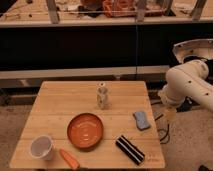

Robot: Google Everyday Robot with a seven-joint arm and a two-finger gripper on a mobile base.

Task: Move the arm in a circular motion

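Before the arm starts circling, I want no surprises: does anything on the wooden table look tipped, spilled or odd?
Nothing stands out. The small white bottle-like figure stands upright, the white cup and round orange bowl show no spill. The cream-white arm's hand hangs beyond the table's right edge.

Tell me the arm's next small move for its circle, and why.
Probably swing the arm up and in over the wooden table, starting an arc. Its pincer hangs high just off the table's edge at the right of the view, near the blue sponge, so the arc likely avoids brushing either.
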